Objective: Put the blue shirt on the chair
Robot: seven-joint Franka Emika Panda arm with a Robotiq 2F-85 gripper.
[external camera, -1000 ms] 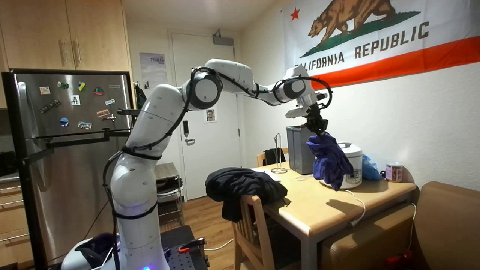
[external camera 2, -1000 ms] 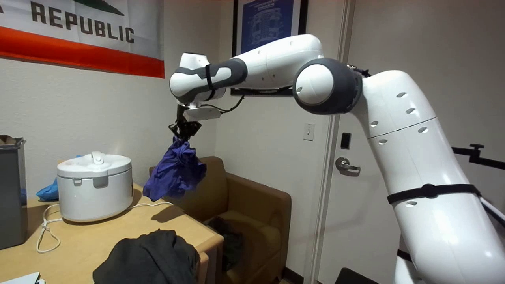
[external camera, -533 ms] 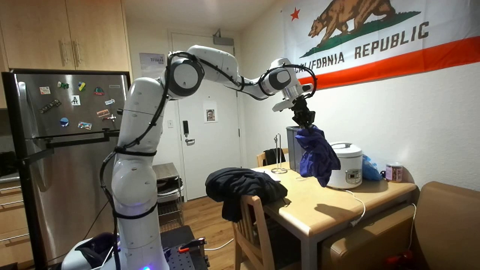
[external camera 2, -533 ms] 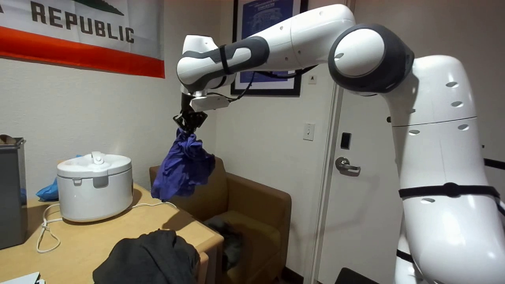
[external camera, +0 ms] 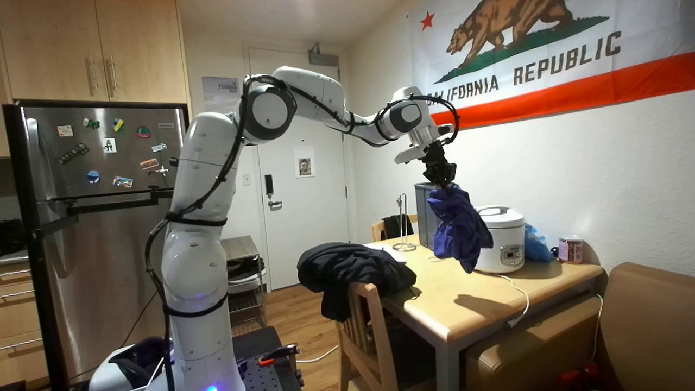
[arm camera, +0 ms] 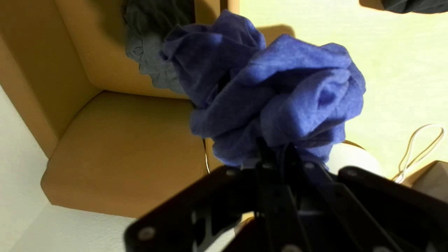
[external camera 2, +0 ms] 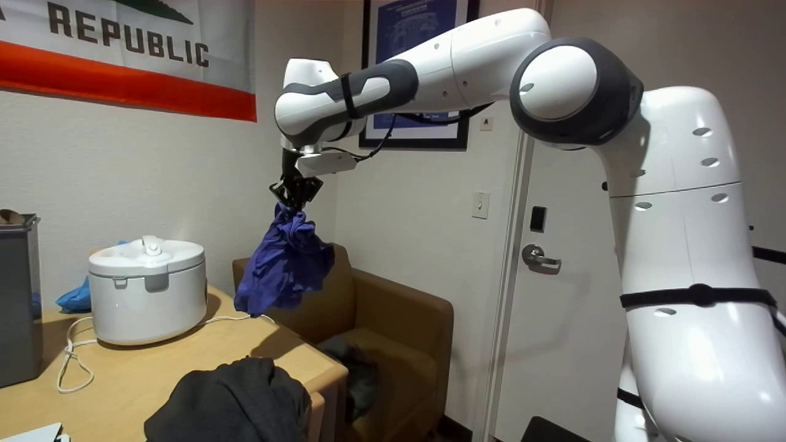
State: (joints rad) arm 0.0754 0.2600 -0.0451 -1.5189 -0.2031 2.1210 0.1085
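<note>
My gripper (external camera: 448,183) is shut on a bunched blue shirt (external camera: 461,231), which hangs above the table. In an exterior view the gripper (external camera 2: 293,205) holds the shirt (external camera 2: 285,264) by its top, in front of a brown armchair (external camera 2: 393,307). In the wrist view the fingertips (arm camera: 276,148) pinch the shirt (arm camera: 273,91), which covers part of the armchair (arm camera: 133,150) and table. A wooden chair (external camera: 374,336) stands at the table with a black garment (external camera: 353,266) over its back. The cloth between the fingers is partly hidden.
The wooden table (external camera: 440,304) carries a white rice cooker (external camera 2: 147,294), a grey bin (external camera 2: 18,301), a metal stand (external camera: 403,222) and a white cord (external camera 2: 73,362). Dark clothing (arm camera: 154,52) lies on the armchair seat. A fridge (external camera: 108,244) stands behind the arm.
Over the last second the arm has drawn back toward its base and slightly up, carrying the shirt along. In the last half second it has barely moved, sinking very slightly. The gripper stays shut.
</note>
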